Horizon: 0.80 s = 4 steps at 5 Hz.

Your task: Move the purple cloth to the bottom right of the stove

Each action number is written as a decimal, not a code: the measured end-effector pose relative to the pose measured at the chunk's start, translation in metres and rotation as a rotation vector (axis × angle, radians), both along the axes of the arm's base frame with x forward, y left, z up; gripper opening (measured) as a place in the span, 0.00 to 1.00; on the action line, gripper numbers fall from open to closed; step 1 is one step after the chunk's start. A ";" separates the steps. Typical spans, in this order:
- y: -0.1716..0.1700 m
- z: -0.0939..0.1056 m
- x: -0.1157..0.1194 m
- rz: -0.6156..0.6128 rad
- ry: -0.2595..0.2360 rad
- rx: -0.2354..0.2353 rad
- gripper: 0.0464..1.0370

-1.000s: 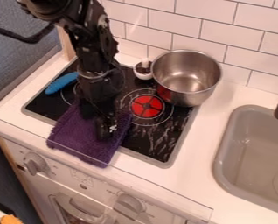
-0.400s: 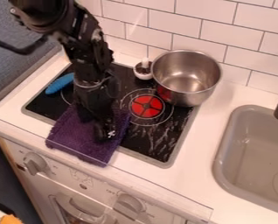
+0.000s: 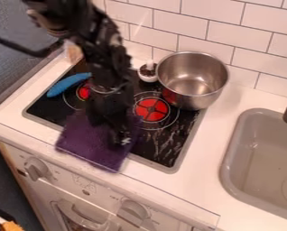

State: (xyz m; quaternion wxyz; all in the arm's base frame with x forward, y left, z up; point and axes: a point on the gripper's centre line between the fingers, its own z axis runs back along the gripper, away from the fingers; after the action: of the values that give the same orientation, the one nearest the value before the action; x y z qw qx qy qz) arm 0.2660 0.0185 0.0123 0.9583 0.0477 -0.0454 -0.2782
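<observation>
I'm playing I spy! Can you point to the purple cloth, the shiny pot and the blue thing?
Purple cloth [image 3: 93, 143]: camera view, its middle.
Metal pot [image 3: 190, 82]: camera view, inside wall.
Blue object [image 3: 64, 85]: camera view, its middle.

The purple cloth [image 3: 93, 147], thick and fuzzy, lies spread as a slightly blurred four-sided patch left of and below the frame's centre, partly hidden at its upper right. It covers part of the stove's lower left rim. The stove [image 3: 165, 143] is a flat black panel with a grey rim and red discs inside pale rings, set slantwise across the frame's left and centre.
</observation>
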 end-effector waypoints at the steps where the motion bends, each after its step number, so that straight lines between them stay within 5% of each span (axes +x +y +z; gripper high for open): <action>1: -0.025 0.001 0.010 -0.069 -0.003 0.000 0.96; 4: -0.096 0.002 0.033 -0.258 -0.010 -0.009 0.96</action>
State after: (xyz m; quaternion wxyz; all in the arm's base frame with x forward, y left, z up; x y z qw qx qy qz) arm 0.2990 -0.0775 0.0140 0.9145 0.0385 -0.0572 -0.3986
